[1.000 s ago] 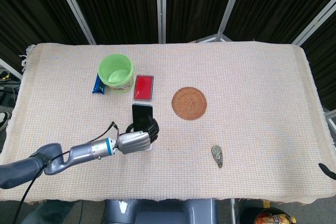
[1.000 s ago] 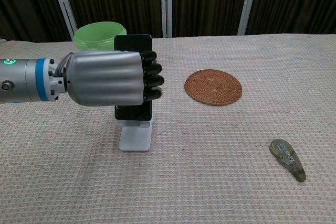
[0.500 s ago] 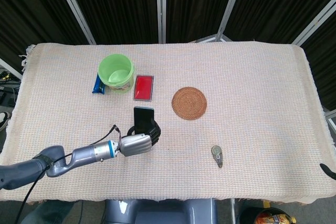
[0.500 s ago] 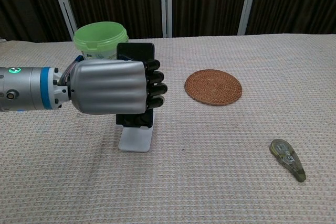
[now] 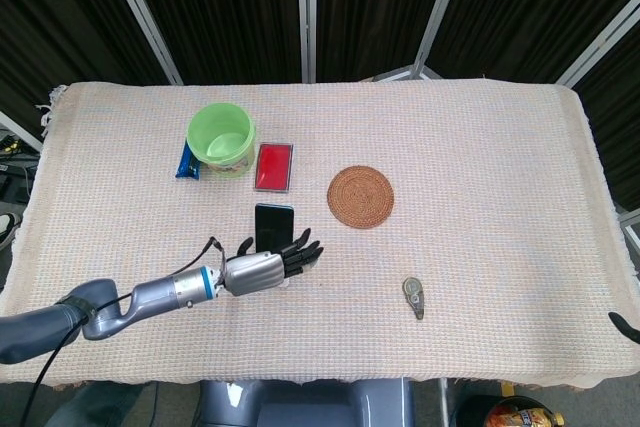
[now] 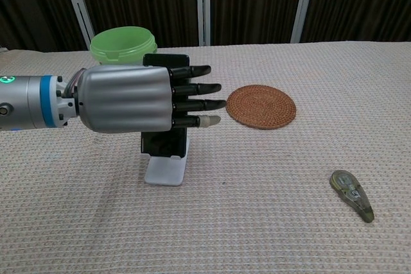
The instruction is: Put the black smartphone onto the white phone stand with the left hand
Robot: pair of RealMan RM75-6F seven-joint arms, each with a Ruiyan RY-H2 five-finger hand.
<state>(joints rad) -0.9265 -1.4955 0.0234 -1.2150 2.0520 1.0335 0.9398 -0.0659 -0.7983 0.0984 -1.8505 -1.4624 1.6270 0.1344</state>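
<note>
The black smartphone [image 6: 166, 140] stands nearly upright on the white phone stand [image 6: 166, 171], near the front-left part of the cloth-covered bench [image 5: 480, 147], with the left hand [image 6: 138, 99] right in front of it in the chest view. The fingers [image 6: 196, 103] are spread and stretched out straight, holding nothing; whether the palm or thumb touches the phone's edge cannot be told, since the hand hides most of the phone from the chest camera. From the head view the phone [image 5: 273, 224] leans back on the stand with the hand [image 5: 262, 269] just in front of it. By the look of it the phone is a thin, rigid slab with a smooth glass face, probably light enough for these fingers but slippery, and easily tipped off a small plastic stand that itself looks light and free to slide on the woven cloth. If it needs taking up again, the long side edges look like the best hold, thumb on one and fingers on the other, away from the glass face. Of the right hand only a black fingertip shows, at the right edge of the head view.
</note>
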